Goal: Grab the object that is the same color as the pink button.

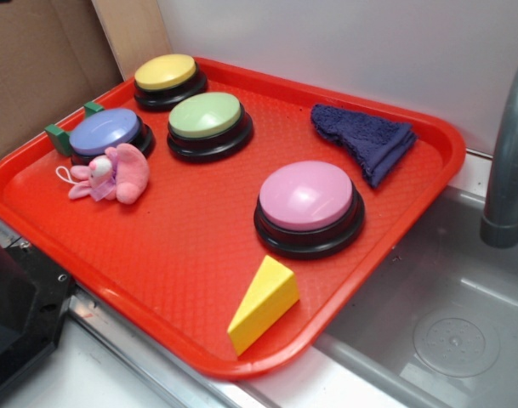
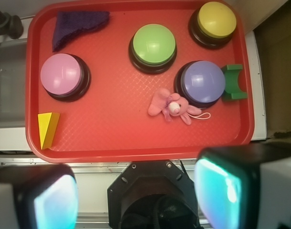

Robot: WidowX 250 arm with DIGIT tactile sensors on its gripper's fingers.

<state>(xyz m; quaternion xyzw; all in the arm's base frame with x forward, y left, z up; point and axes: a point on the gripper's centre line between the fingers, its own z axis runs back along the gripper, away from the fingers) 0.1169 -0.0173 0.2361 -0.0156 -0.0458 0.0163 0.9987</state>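
Observation:
A small pink plush bunny (image 1: pixel 114 174) (image 2: pixel 172 106) lies on the red tray (image 1: pixel 182 272) (image 2: pixel 116 138), touching the lilac-blue button (image 1: pixel 108 132) (image 2: pixel 202 82). Its thin loop string trails off one side. The pink button (image 1: pixel 307 197) (image 2: pixel 63 74), a large dome on a black base, stands toward the tray's other end. My gripper (image 2: pixel 135 195) hangs high above the tray's near edge, open and wide apart, with nothing between its fingers (image 2: pixel 221 188). In the exterior view the gripper is out of sight.
On the tray also stand a green button (image 1: pixel 206 117) (image 2: pixel 154 45), a yellow button (image 1: pixel 166 73) (image 2: pixel 216 19), a yellow wedge (image 1: pixel 263 303) (image 2: pixel 48 129), a folded blue cloth (image 1: pixel 365 138) (image 2: pixel 76 26) and a green block (image 1: pixel 61 136) (image 2: pixel 233 81). A sink (image 1: pixel 446 323) and grey faucet (image 1: pixel 509 153) flank the tray.

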